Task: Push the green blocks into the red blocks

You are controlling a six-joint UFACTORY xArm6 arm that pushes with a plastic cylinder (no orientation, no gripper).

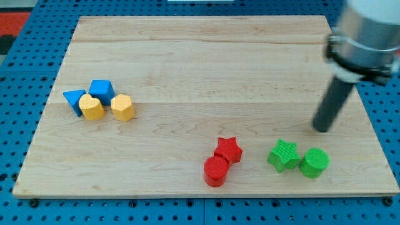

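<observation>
A green star block [283, 155] and a green round block [314, 162] sit side by side, touching, near the view's bottom right. A red star block [228, 149] and a red round block [216, 170] touch each other a little to the left of the green pair. A gap of bare board separates the red and green pairs. My tip [322, 129] rests on the board just above and slightly right of the green round block, apart from it.
A cluster at the view's left holds a blue triangular block [75, 100], a blue block [101, 90], a yellow heart block [92, 108] and a yellow hexagonal block [123, 107]. The wooden board [200, 56] lies on a blue pegboard.
</observation>
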